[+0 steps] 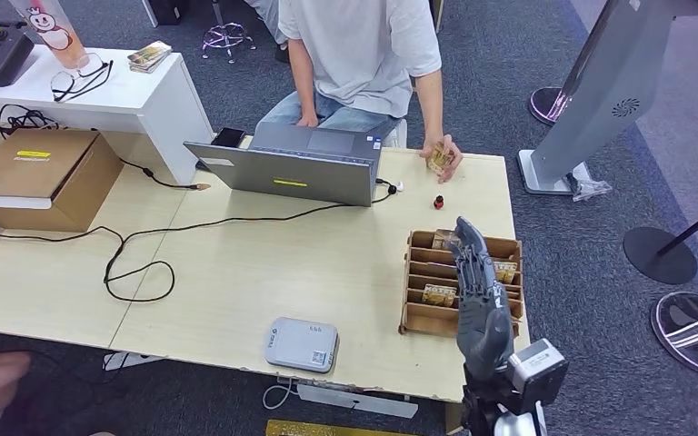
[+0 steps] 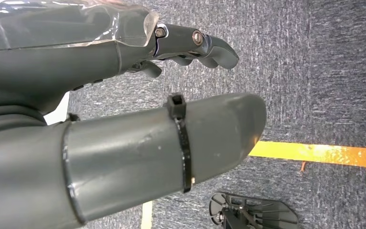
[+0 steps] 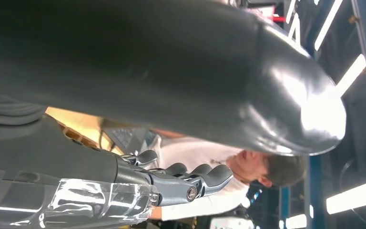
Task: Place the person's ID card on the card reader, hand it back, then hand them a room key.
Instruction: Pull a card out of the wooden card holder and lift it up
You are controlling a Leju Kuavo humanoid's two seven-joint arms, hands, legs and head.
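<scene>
table [image 1: 264, 263]: pale wood | card reader [image 1: 302, 344]: grey | laptop [image 1: 291, 168]: grey | right hand [image 1: 478, 291]: dark grey

I can't read what the person's hand [image 1: 443, 156] holds at the table's [image 1: 236, 272] far edge, too small. My right hand [image 1: 478, 300] covers part of the wooden slotted box [image 1: 418, 291]; cards inside are unreadable. Person is cut off at the top edge. Card reader [image 1: 301, 344] label illegible.
</scene>
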